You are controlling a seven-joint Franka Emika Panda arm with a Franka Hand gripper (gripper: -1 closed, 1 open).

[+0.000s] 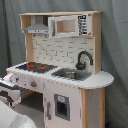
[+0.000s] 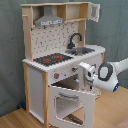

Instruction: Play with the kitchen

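Since your gripper [image 2: 86, 75] sits right at the front panel of the kitchen [image 2: 55, 60], just above the swung-open oven door [image 2: 70, 102], the knobs lie to its left in the second exterior view; can't tell whether the fingers are clenched or released.

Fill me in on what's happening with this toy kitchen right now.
A white robot arm is working at the front of the toy play kitchen. In the second exterior view its gripper sits just under the counter edge, by the knobs, above the oven door, which stands swung open. The hob, sink and black faucet are untouched. The gripper grips nothing.
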